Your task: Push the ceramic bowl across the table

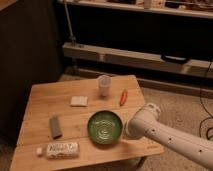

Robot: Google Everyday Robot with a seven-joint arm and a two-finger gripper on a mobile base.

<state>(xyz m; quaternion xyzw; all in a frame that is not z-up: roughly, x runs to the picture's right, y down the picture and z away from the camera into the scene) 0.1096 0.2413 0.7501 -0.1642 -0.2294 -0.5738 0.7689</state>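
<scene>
The green ceramic bowl [105, 128] sits upright on the light-brown wooden table [50, 102], near the front edge and right of the middle. My white arm reaches in from the lower right. Its end, with the gripper [127, 132], is right against the bowl's right rim, low over the table top. The arm's own bulk hides the fingers.
A whitish cup [104, 85] stands at the back, with an orange carrot-like item [122, 97] to its right. A pale sponge [78, 101], a grey bar [55, 126] and a lying white bottle [59, 149] sit left of the bowl. Shelving stands behind the table.
</scene>
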